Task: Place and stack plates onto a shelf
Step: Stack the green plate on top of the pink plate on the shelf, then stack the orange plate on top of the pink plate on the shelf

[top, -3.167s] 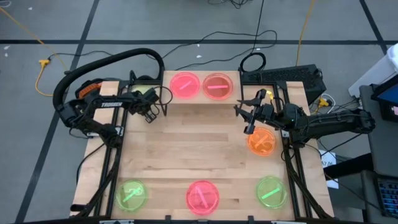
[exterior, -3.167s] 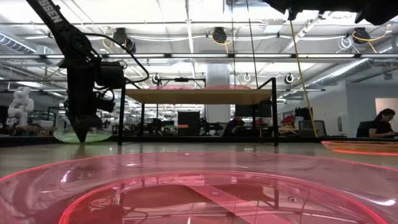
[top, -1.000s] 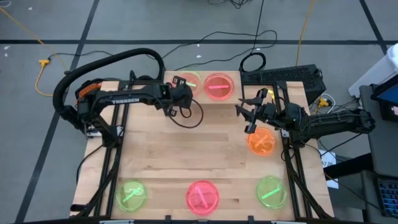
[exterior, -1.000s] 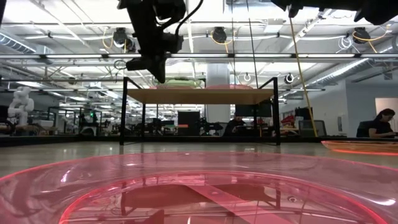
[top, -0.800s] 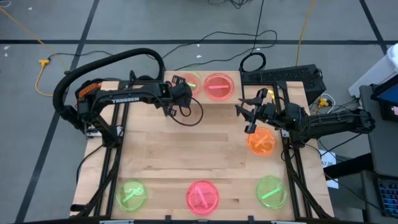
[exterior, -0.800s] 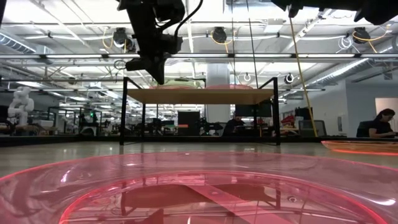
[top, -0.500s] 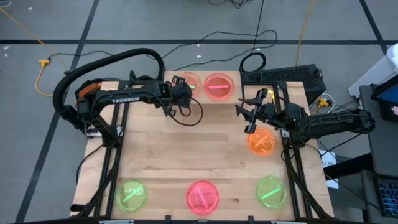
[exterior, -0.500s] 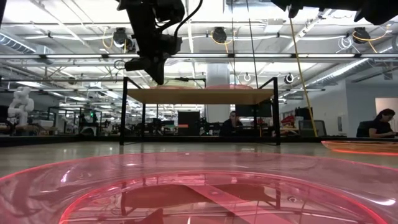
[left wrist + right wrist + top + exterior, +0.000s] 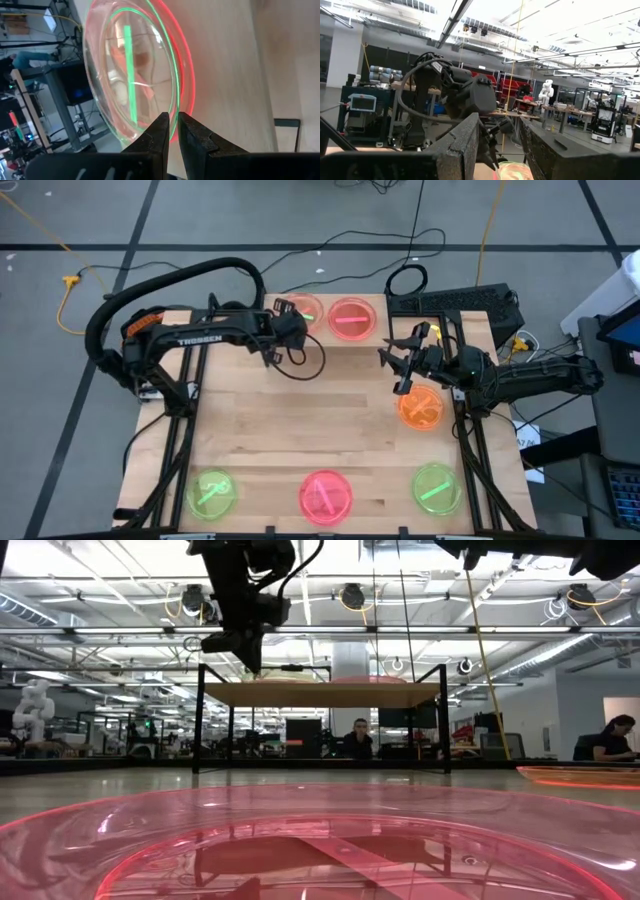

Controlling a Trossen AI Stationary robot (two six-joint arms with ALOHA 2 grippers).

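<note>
Left gripper (image 9: 293, 323) hangs over the far left part of the shelf (image 9: 320, 332), its two dark fingers (image 9: 161, 131) nearly together with only a thin slit between them, right at the rim of a green plate (image 9: 132, 75) that lies stacked on a pink plate (image 9: 186, 70); from the wrist view I cannot tell whether the fingers pinch that rim or only sit against it. From above, that green-on-pink stack (image 9: 304, 311) lies at the left of the shelf, partly hidden under the gripper, and a second pink plate (image 9: 350, 318) with a bright streak lies just beside it to the right. From table height the shelf (image 9: 322, 693) appears as a light board on thin black legs, with the left gripper (image 9: 244, 650) just above its left end. Out on the big wooden table (image 9: 300, 410), an orange plate (image 9: 420, 408) lies by the right edge. Right gripper (image 9: 398, 365) hovers near it, toward the shelf side, its fingers (image 9: 461, 145) partly apart and holding nothing. Along the near edge lie three more plates: green (image 9: 211, 493) at the left, pink (image 9: 325, 495) in the middle, green (image 9: 435, 487) at the right. Beyond the table, people (image 9: 358, 738) sit at desks in the room.
</note>
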